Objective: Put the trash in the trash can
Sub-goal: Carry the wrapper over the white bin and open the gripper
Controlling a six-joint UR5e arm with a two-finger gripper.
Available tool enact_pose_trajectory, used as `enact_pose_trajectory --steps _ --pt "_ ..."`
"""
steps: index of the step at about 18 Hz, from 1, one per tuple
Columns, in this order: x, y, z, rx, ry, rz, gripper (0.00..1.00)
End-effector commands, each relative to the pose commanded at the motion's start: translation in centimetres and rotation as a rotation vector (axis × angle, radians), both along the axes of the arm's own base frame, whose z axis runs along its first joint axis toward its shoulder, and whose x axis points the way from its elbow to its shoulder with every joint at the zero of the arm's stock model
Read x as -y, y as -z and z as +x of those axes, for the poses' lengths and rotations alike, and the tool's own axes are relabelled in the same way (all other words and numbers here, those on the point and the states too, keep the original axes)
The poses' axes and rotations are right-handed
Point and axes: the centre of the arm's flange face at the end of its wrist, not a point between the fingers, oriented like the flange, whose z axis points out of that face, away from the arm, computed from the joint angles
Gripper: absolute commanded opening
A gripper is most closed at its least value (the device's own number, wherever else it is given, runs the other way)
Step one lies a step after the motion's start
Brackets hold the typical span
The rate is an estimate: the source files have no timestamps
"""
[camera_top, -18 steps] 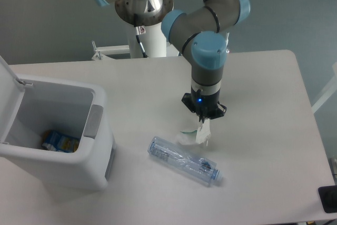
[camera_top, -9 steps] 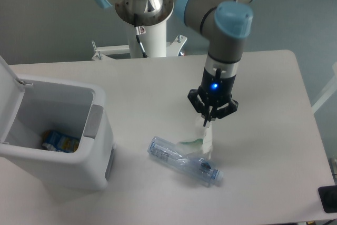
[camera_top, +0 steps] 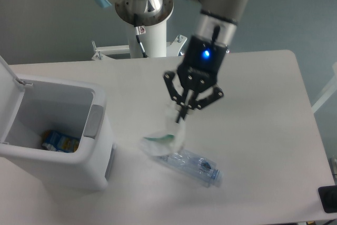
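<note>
The tool [camera_top: 182,115] is pinching the small crumpled white paper wrapper with green marks [camera_top: 164,139], which dangles blurred beneath it, lifted clear of the pale worktop [camera_top: 253,109] so it can travel left. Directly under the wrapper, on the near side, lies the clear crushed plastic bottle with a bluish cap [camera_top: 192,166], flat on the worktop and apparently waiting its turn. Well to the left stands the large white rectangular plastic trash can [camera_top: 60,135], its hinged lid [camera_top: 8,72] raised so things can drop in; a blue-and-yellow packet [camera_top: 59,142] rests inside.
</note>
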Motion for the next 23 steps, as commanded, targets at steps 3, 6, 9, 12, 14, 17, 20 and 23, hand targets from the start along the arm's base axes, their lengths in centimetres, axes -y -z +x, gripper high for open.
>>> enact_pose_trajectory --steps 3,6,9,12,14,17,20,23 --pt "-0.9 -1.8 3.9 0.026 0.023 0.016 0.13" --pt "-2.5 -2.0 7.7 0.056 0.069 0.011 0.08" --pt "-3.5 -1.6 11.1 0.077 0.111 0.004 0.02" --pt "-4.3 -0.6 13.3 0.093 0.148 -0.013 0.04" --pt "-4.7 0.0 14.2 0.091 0.171 -0.018 0.8" --pt "-4.7 0.3 14.1 0.091 0.171 -0.021 1.0" --pt "-4.7 0.2 14.1 0.098 0.163 -0.025 1.0" --pt "-4.4 0.7 12.6 0.096 0.127 -0.041 1.0"
